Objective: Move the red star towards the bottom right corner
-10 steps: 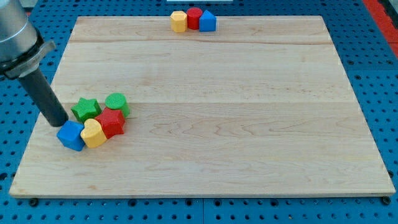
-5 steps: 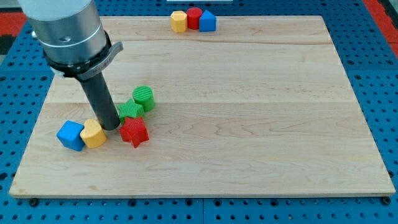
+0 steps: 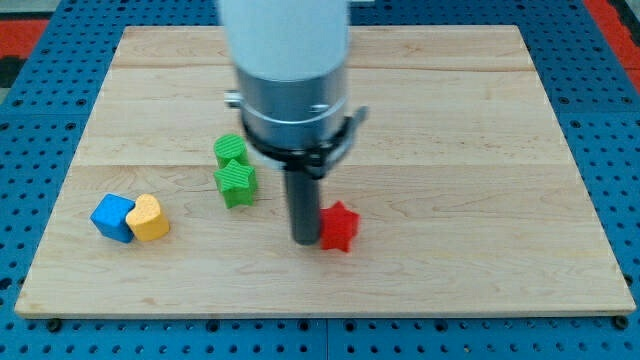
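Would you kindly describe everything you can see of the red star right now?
The red star is a small, chunky block of uniform red, with blunt points and what looks like a matte, plastic-like finish. It lies flat on the wooden board, somewhat below the board's middle. My tip is pressed against its side toward the view's left; part of that edge is hidden by the rod. No other block touches it; the green star sits well apart, toward the view's left.

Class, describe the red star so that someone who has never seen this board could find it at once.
Start at the wooden board and go to its lower middle, where the dark rod comes down. The red star sits against my tip, on its right in the view. It is the only red block showing.
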`<action>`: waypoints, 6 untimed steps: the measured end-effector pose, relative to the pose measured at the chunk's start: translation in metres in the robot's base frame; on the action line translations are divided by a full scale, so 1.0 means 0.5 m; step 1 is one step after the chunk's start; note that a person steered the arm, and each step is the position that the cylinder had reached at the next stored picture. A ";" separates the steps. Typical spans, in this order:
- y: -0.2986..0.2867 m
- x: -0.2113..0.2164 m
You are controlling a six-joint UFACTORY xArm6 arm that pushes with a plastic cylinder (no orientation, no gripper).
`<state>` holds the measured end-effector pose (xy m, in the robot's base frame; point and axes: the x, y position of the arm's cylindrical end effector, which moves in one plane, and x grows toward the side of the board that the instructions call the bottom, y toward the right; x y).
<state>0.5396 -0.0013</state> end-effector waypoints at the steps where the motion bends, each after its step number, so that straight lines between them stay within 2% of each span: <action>1: -0.002 -0.031; 3: 0.129 -0.056; 6: 0.166 0.041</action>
